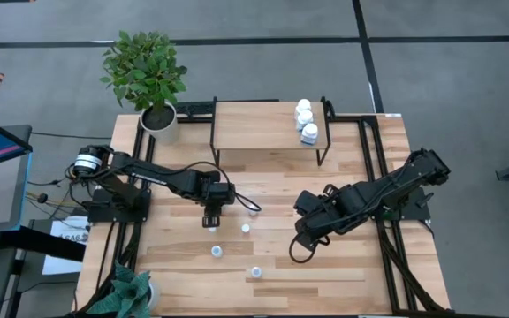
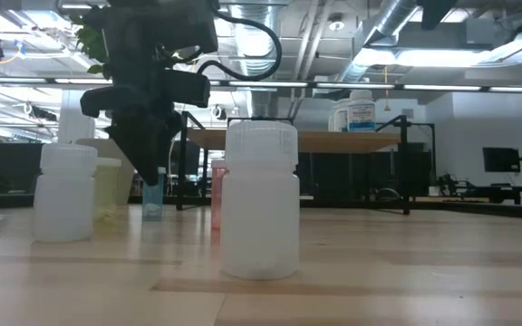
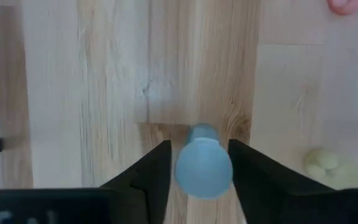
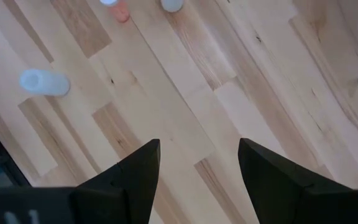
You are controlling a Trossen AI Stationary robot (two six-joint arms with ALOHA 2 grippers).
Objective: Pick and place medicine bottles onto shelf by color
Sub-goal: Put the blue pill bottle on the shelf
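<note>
My left gripper [image 1: 212,217] points down at the table's left middle, shut on a thin vial with a light-blue cap [image 3: 204,167] that stands on the tabletop. Other medicine bottles stand loose near it: a stubby white one [image 2: 261,199], another white one [image 2: 64,195], a yellowish vial [image 2: 107,186] and a red vial [image 2: 217,195]. The shelf [image 1: 254,125] stands at the far middle on its black legs, with three white bottles [image 1: 306,120] on its right end. My right gripper [image 4: 197,152] hangs open above bare wood at the right middle. My left gripper pinches the light-blue-capped vial between its two fingers, one on each side of its cap end [image 3: 227,163]. The fingers [image 3: 248,177] come from above, pointing steeply down along the upright vial. The vial's base [image 2: 152,214] rests on the table.
A potted plant [image 1: 159,119] stands at the shelf's left, and another plant [image 1: 126,296] at the near left corner. Loose bottles [image 1: 246,228] [image 1: 216,252] [image 1: 256,272] dot the near middle. A pale bottle [image 4: 44,82] shows off to one side below my right gripper.
</note>
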